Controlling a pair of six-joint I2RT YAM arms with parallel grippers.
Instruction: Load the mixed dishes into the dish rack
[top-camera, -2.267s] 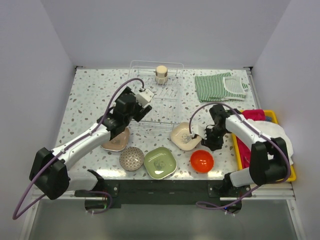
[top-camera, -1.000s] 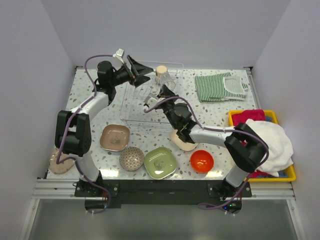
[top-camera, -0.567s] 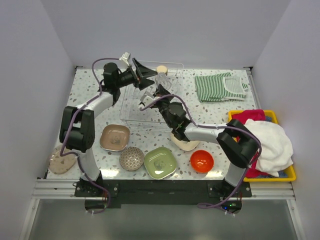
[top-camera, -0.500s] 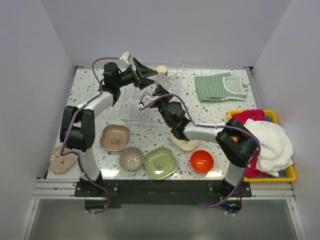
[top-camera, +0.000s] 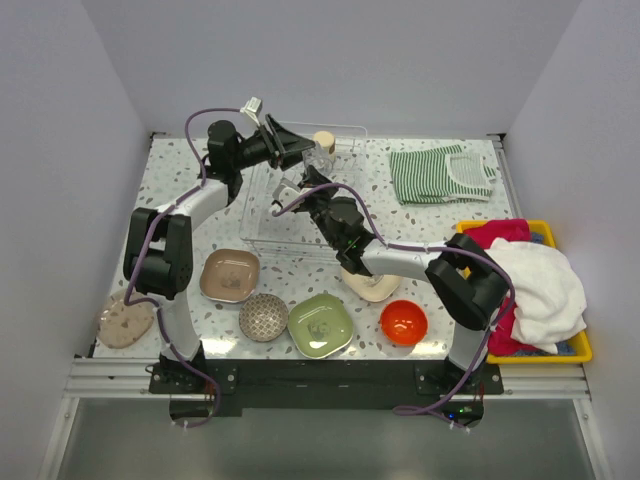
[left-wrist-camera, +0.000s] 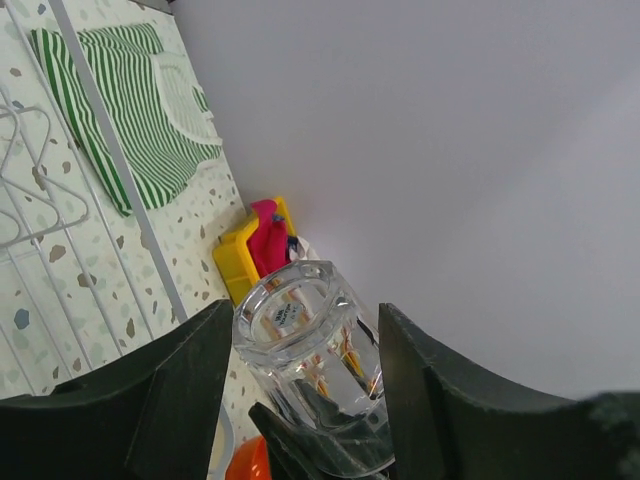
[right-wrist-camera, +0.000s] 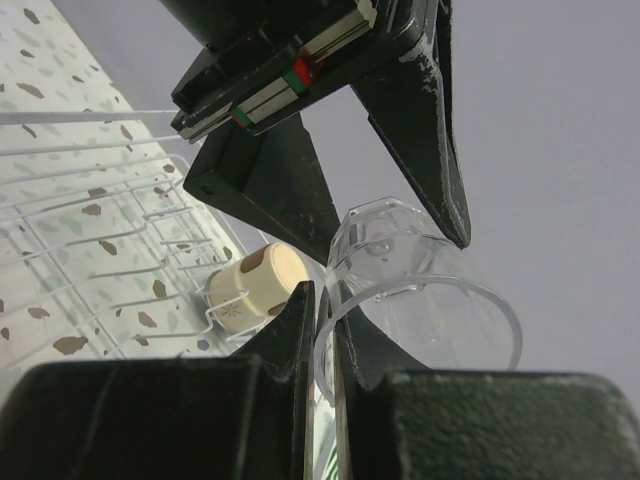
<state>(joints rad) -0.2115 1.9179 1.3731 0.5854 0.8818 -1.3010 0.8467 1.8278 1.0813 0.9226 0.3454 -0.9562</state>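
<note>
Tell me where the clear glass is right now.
Top view: clear glass held above the dish rack at its far end, beside the cream cup, right tool pinching its rim.

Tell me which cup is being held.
The clear glass, pinched at its rim by the right gripper; the cream cup sits in the dish rack.

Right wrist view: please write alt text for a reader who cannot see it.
A clear glass, pinched at its rim by the right hand, sits between the black fingers of the left hand. Behind it, a cream cup rests in the wire dish rack.
</note>
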